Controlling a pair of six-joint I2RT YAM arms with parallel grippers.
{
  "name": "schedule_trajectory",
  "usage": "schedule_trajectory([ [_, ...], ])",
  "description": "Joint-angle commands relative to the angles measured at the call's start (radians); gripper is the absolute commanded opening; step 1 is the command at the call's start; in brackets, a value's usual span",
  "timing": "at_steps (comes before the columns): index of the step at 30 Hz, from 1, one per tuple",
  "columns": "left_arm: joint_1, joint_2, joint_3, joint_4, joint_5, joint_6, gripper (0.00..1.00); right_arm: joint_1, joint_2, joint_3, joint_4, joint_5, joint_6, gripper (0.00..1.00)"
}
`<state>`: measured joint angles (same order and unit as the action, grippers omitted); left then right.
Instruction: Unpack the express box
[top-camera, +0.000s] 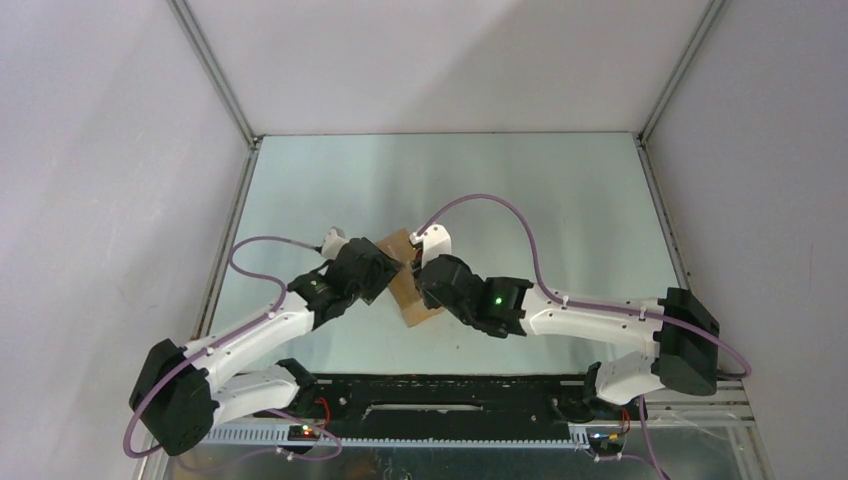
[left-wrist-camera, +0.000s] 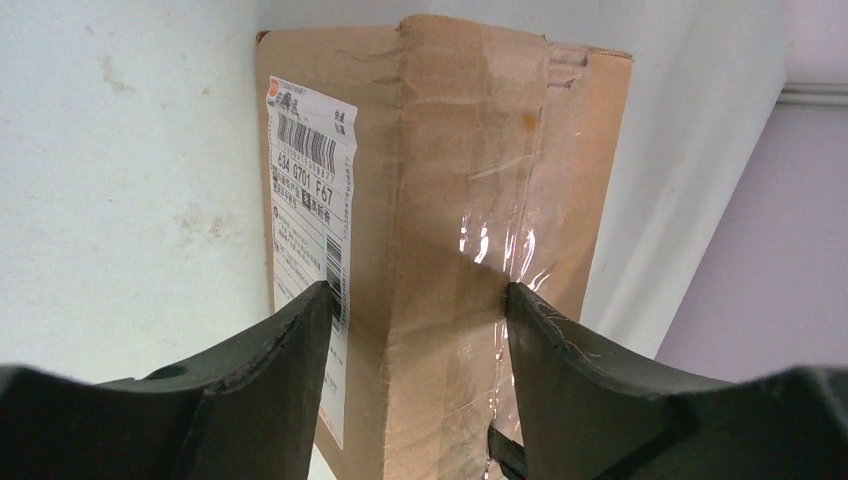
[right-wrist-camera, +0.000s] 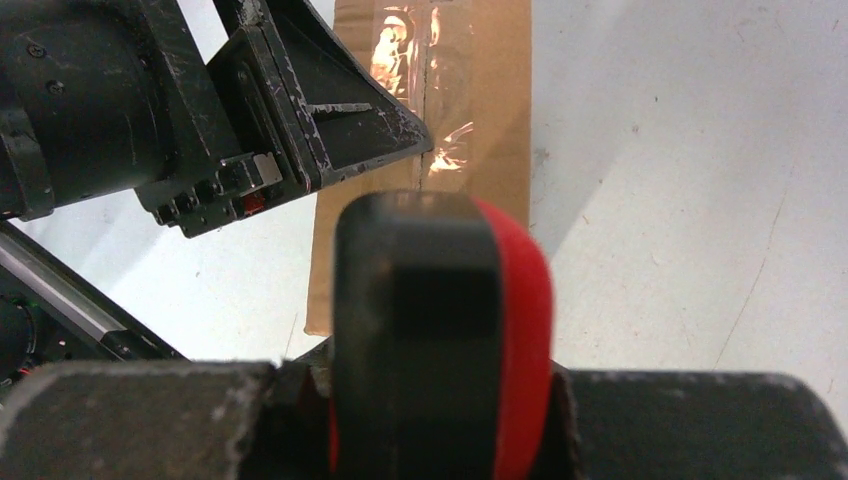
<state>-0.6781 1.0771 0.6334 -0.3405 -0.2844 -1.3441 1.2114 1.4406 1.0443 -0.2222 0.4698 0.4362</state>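
Note:
The express box (top-camera: 410, 298), brown cardboard with clear tape, lies at the table's middle between my two grippers. In the left wrist view the box (left-wrist-camera: 440, 200) shows a white shipping label (left-wrist-camera: 310, 190) on its left face and tape on the right. My left gripper (left-wrist-camera: 415, 310) is closed across a long edge of the box, one fingertip against the label face and one on the taped face. My right gripper (right-wrist-camera: 440, 400) is shut on the red-and-black utility knife (right-wrist-camera: 440, 300), held just short of the box's near end (right-wrist-camera: 470, 130), by the tape seam.
The left gripper's body (right-wrist-camera: 200, 110) sits close at the upper left of the right wrist view, one finger on the box top. White walls (top-camera: 120, 150) and metal frame posts bound the table. The arm bases and cable rail (top-camera: 430, 395) run along the near edge.

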Motion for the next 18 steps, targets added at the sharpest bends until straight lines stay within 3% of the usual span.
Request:
schedule_trajectory([
  [1,0.002,-0.005,0.027,-0.137,-0.121,-0.092,0.11,0.033,-0.022,0.003,-0.151,-0.006,0.004,0.0],
  [18,-0.001,-0.019,0.021,-0.161,-0.181,-0.164,0.06,0.1,-0.008,0.034,-0.255,0.036,0.09,0.0],
])
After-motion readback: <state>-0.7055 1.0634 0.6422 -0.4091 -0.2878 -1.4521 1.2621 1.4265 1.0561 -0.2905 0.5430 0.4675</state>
